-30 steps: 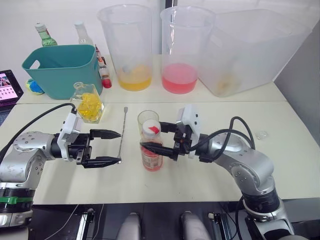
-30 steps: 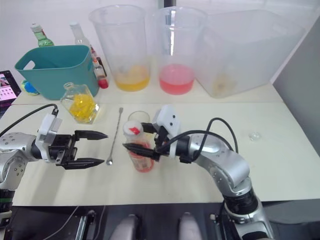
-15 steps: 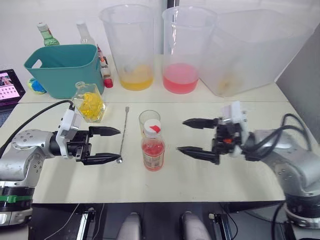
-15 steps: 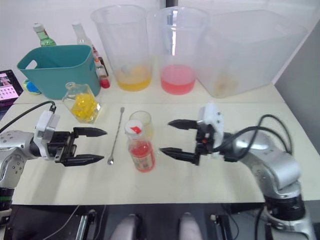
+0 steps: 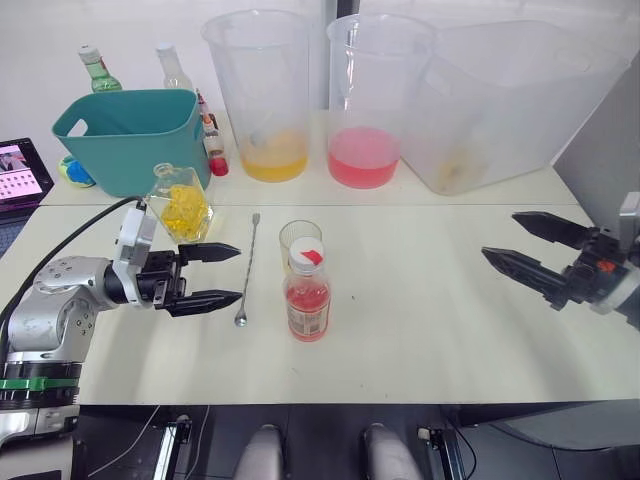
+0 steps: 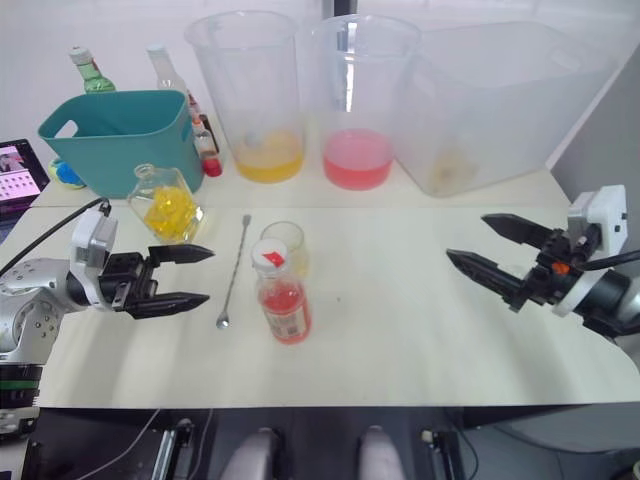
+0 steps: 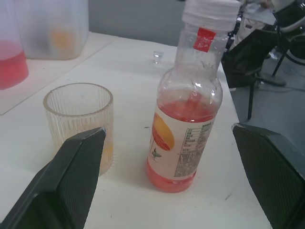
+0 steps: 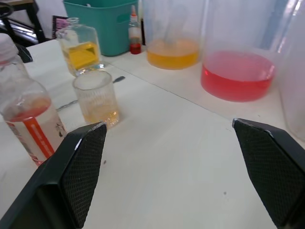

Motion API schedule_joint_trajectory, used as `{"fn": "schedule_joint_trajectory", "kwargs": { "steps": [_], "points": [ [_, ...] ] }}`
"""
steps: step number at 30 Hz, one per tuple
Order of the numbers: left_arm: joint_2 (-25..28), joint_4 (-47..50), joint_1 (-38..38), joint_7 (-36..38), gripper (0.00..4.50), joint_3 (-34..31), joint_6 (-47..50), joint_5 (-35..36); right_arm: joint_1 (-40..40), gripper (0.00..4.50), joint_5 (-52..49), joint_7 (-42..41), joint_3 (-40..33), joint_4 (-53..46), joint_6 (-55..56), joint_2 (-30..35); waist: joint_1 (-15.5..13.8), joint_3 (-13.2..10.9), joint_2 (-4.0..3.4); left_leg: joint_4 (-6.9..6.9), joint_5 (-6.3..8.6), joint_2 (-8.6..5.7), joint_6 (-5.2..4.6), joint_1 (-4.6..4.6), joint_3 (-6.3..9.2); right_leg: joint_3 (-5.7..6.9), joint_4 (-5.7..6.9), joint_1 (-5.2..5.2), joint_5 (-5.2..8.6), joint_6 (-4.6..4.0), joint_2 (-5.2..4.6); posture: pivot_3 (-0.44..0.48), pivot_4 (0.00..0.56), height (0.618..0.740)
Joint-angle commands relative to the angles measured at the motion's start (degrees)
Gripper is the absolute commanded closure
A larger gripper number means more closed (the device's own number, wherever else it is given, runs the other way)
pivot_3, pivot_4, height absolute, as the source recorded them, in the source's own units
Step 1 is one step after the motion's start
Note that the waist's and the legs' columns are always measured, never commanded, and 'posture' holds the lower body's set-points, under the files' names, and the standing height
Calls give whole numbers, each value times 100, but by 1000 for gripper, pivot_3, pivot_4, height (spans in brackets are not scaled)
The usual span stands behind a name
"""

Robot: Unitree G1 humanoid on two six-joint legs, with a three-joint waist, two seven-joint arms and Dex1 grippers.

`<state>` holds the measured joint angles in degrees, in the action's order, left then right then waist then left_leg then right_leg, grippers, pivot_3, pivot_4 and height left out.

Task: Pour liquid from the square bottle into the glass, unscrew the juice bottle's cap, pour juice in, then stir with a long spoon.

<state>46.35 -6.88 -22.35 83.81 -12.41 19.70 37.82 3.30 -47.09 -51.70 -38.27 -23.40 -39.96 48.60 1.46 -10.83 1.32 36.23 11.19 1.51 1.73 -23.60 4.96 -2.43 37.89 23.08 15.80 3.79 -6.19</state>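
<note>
Currently both grippers, left (image 5: 218,276) and right (image 5: 520,248), are spread and empty. Risk: juice bottle (image 5: 306,296) stands close to the glass (image 5: 296,240); a careless grasp topples either.

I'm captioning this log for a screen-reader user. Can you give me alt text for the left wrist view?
A capped juice bottle, more than half full of pink-red juice, stands on a pale table beyond the open left gripper's two black fingers. Beside it stands a ribbed glass with a little yellow liquid at the bottom.
</note>
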Motion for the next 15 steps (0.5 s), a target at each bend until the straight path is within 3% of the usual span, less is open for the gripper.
{"fn": "schedule_joint_trajectory", "kwargs": {
  "steps": [1, 8, 15],
  "points": [
    [-119, -95, 178, -499, 0, -361, -849, -428, -374, 39, -42, -426, -456, 339, 95, 188, -18, 0, 0, 0, 0, 0, 0, -1, -1, 0, -3, -1, 0, 0, 0, 0, 150, 740],
    [424, 177, 643, 56, 0, -610, 178, 289, -95, 39, -655, -1180, -67, 672, -240, 672, 62, -1, 0, -2, 0, 9, 0, 8, -8, -1, -10, -6, 0, 0, 3, 0, 150, 740],
    [425, 1060, 700, -418, 0, -734, 980, 866, 675, 39, -640, -1354, 624, 978, -180, 843, 32, -1, -2, 0, 0, 16, 0, 6, -8, -1, -28, -17, 1, -1, 10, 0, 150, 740]
  ]
}}
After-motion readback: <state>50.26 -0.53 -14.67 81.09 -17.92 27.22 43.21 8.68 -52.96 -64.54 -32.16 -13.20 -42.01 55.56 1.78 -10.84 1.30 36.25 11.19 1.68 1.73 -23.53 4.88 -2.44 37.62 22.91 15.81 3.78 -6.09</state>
